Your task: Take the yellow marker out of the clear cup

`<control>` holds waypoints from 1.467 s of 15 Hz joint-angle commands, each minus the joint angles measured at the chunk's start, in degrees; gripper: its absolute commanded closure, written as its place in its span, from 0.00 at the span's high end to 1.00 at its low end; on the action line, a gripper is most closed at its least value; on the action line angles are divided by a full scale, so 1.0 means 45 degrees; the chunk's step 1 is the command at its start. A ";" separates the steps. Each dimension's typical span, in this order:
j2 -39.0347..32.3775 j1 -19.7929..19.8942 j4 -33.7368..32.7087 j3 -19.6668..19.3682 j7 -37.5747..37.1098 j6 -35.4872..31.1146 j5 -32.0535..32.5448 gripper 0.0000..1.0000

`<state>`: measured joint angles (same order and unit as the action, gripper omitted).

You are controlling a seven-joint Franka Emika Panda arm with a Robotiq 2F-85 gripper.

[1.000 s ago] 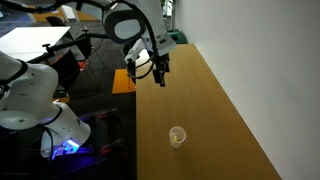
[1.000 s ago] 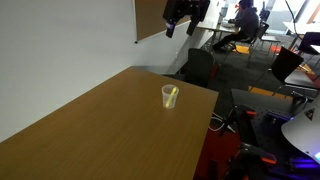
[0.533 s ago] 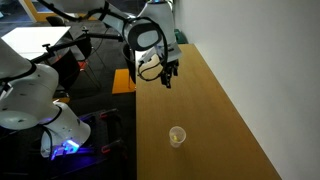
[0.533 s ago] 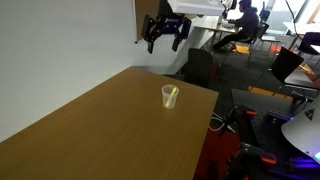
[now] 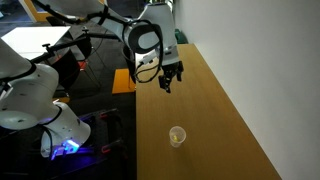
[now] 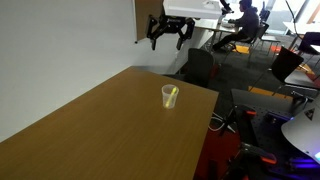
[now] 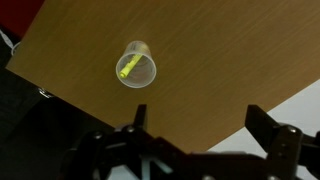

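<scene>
The clear cup (image 5: 178, 136) stands upright on the wooden table, near its edge, in both exterior views (image 6: 170, 96). The yellow marker (image 7: 127, 68) leans inside it, seen from above in the wrist view; it also shows as a yellow streak in an exterior view (image 6: 172, 97). My gripper (image 5: 169, 82) hangs high above the far part of the table, well away from the cup, fingers spread open and empty (image 6: 168, 36). In the wrist view the two fingertips (image 7: 196, 115) frame bare wood below the cup (image 7: 136, 66).
The long wooden table (image 5: 215, 110) runs along a white wall (image 6: 60, 50). Beyond the table's edge are office chairs (image 6: 200, 66), cables and my own base (image 5: 45, 115) on its stand.
The arm has swung down and toward the table over the last second; the gripper has turned and stays open. The cup and marker have not moved.
</scene>
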<state>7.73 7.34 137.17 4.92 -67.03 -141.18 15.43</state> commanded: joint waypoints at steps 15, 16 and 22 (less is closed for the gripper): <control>-0.2518 -0.0047 -0.1458 -0.1374 -1.1815 0.2273 0.1741 1.00; -0.2801 -0.0125 -0.1742 -0.1513 -1.2205 0.2659 0.1634 1.00; -0.3601 -0.0496 -0.2118 -0.2175 -1.2410 0.2609 0.1489 1.00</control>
<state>-8.50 6.83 127.68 -3.12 -123.15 -129.44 22.49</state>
